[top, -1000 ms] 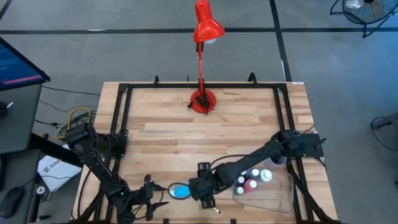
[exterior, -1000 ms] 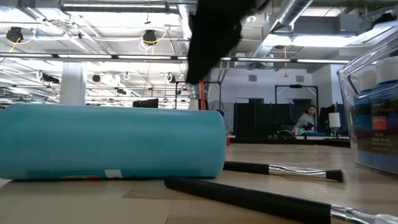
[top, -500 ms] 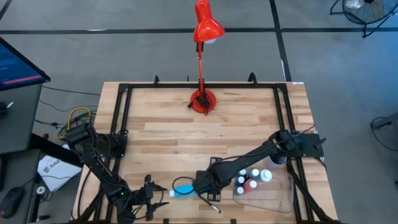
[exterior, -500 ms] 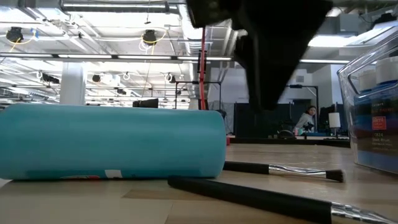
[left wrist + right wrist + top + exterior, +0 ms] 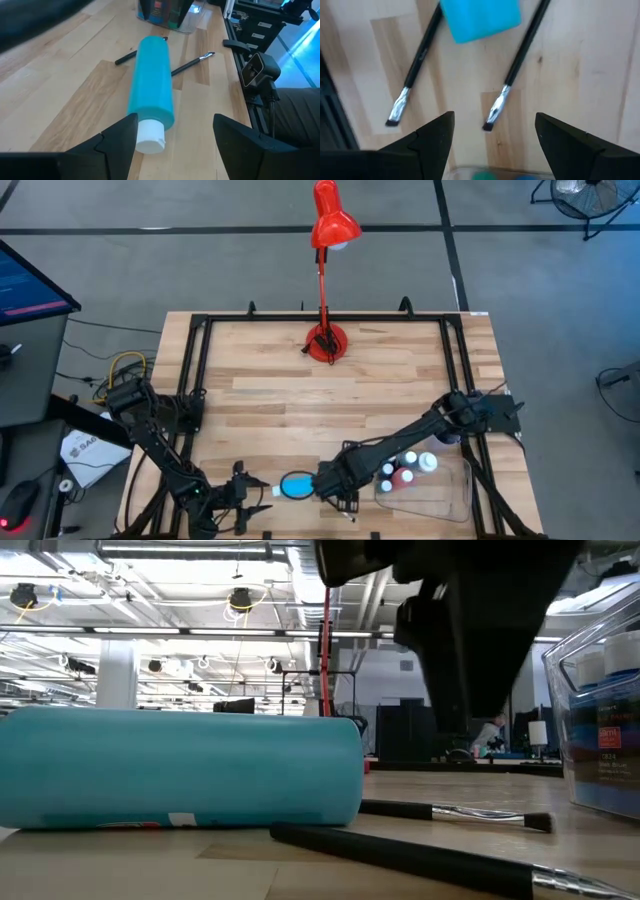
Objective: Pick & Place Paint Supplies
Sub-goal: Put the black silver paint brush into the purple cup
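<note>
Teal tube (image 5: 150, 95) beyond open fingers (image 5: 117, 137)

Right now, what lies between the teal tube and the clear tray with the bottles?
Two thin dark paintbrushes lie on bare wood between the teal white-capped tube and the clear plastic tray, as the left wrist view shows.

I'm looking at two arms built of matte black segmented links with chunky joint housings, black cabling trailing along them. Each end effector, the left end effector (image 5: 170, 137) and right end effector (image 5: 492, 135), is showing two flat, angular black fingers with bevelled edges.
</note>
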